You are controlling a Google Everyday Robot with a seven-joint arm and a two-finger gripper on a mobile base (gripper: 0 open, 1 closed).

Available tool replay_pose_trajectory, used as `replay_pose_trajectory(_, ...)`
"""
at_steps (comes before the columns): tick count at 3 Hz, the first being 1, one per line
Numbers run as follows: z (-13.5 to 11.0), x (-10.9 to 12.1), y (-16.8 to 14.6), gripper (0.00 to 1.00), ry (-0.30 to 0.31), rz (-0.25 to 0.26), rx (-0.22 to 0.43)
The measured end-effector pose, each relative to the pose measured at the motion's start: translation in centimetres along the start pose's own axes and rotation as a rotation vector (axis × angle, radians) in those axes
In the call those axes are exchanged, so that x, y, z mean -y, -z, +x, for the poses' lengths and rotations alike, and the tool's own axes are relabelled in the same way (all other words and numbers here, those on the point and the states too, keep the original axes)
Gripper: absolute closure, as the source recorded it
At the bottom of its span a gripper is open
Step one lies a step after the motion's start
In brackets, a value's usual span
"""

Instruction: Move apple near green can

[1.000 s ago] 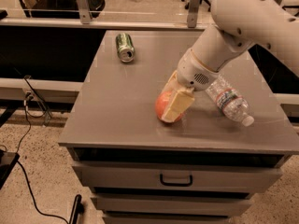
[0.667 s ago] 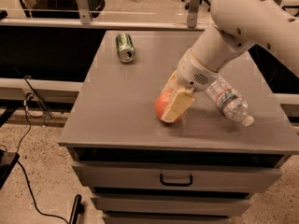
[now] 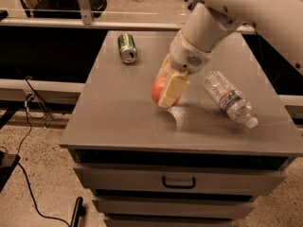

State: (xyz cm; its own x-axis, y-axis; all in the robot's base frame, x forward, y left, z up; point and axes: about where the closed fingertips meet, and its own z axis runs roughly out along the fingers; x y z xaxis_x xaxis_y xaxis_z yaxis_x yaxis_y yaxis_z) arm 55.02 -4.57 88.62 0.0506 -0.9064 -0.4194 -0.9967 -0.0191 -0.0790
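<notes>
The orange-red apple [image 3: 158, 90] is gripped between the cream fingers [image 3: 173, 90] of my gripper [image 3: 166, 85], near the middle of the grey cabinet top [image 3: 118, 117]. It is held slightly above the surface, with its shadow just below it to the right. The gripper is shut on the apple, and the front finger hides much of it. The green can [image 3: 127, 48] lies on its side at the back left of the top, silver end facing forward, well apart from the apple, up and to the left.
A clear plastic water bottle [image 3: 230, 99] lies on its side to the right of the apple. The cabinet has drawers below with a handle [image 3: 179, 181]. A rail runs behind the cabinet; cables lie on the floor at left.
The gripper has moved a little left and up with the apple in it, toward the can. The can and the bottle have not moved.
</notes>
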Motion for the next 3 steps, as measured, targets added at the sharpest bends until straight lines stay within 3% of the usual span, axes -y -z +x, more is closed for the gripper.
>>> replay_pose_trajectory(1,-1.7,3.3,2.2,1.00,0.057,0.043,-0.014)
replay_pose_trajectory(2,-3.3,7.5,5.1,1.00,0.100,0.127,0.002)
replay_pose_trajectory(3,-3.7,11.0,6.7,1.00,0.153,0.221,0.081)
